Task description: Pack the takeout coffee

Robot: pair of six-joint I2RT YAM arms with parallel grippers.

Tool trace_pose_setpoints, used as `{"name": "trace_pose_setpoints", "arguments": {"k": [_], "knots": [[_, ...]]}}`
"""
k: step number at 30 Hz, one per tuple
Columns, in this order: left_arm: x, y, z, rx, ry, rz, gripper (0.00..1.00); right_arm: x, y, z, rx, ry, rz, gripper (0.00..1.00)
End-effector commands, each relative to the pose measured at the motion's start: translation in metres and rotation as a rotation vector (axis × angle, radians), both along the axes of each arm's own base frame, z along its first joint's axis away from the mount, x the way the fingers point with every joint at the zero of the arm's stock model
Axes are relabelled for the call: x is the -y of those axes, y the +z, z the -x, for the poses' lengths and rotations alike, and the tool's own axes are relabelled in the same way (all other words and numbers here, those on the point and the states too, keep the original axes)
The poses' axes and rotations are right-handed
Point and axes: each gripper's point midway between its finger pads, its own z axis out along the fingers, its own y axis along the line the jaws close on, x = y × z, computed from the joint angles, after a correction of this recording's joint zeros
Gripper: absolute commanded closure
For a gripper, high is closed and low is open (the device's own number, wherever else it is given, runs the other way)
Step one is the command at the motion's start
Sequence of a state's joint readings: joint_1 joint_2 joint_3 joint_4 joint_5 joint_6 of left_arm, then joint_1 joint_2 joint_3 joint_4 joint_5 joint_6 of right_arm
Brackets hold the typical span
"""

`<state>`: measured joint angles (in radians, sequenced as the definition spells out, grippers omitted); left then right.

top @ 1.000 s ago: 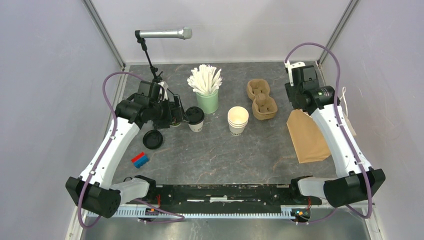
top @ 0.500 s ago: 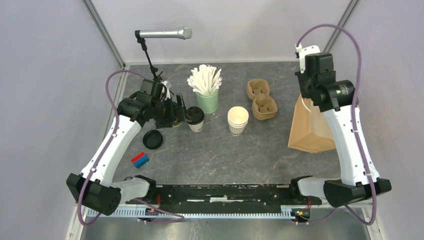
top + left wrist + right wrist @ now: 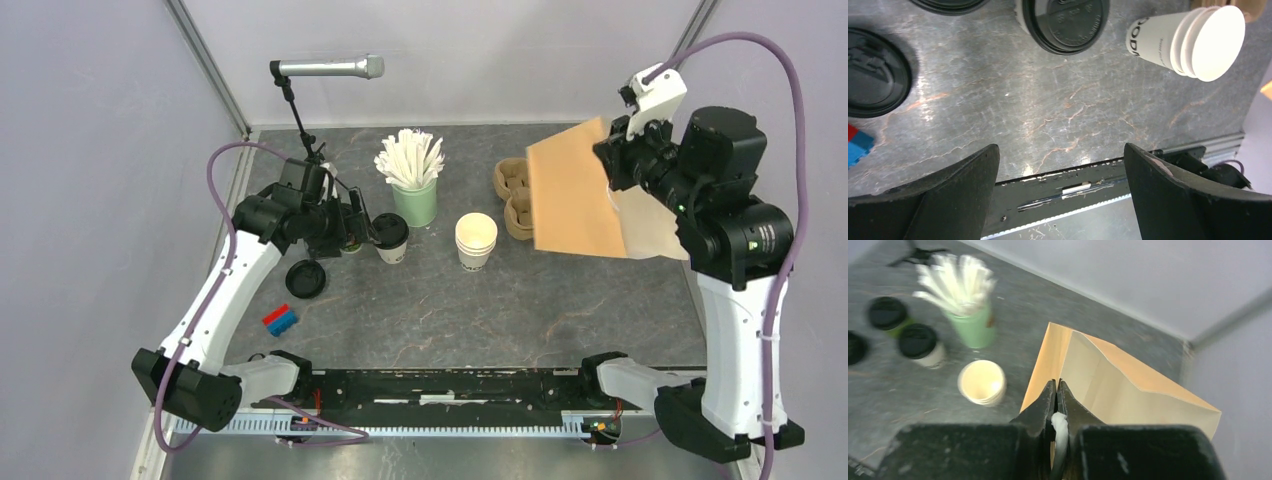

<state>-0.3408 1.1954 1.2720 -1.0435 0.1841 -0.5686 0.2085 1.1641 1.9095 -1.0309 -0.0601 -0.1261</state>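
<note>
My right gripper (image 3: 1057, 390) pinches paper bag (image 3: 575, 200) aloft, right of cup stack (image 3: 476, 240); my left gripper (image 3: 1060, 160) gapes empty, left of it. I should land bag upright, mouth up.

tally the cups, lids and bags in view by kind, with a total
lidded coffee cups: 2, the white cup and the olive-green cup
loose black lid: 1
stack of lidless cups: 1
mint-green cup of sticks: 1
paper bag: 1
total: 6
</note>
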Motion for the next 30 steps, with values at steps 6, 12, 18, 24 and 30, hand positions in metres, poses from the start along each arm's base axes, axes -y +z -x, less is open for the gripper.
{"name": "trace_pose_setpoints", "arguments": {"k": [6,12,18,24,30], "knots": [[-0.015,0.034,-0.01,0.076,0.109,-0.042,0.0,-0.119,0.01,0.066,0.027,0.663,-0.212,0.98],[-0.023,0.036,-0.013,0.076,0.151,-0.076,0.0,-0.179,-0.032,0.1,-0.163,0.821,-0.174,1.0],[-0.025,0.041,-0.009,0.062,0.175,-0.053,0.0,-0.23,-0.047,0.123,-0.183,0.931,-0.099,1.0],[-0.028,0.041,-0.006,-0.007,0.197,0.024,0.04,-0.268,-0.073,0.126,-0.134,1.006,0.125,1.0],[-0.044,0.044,-0.008,0.002,0.221,0.002,0.06,-0.289,-0.098,0.123,-0.087,1.072,0.358,0.99]]}}
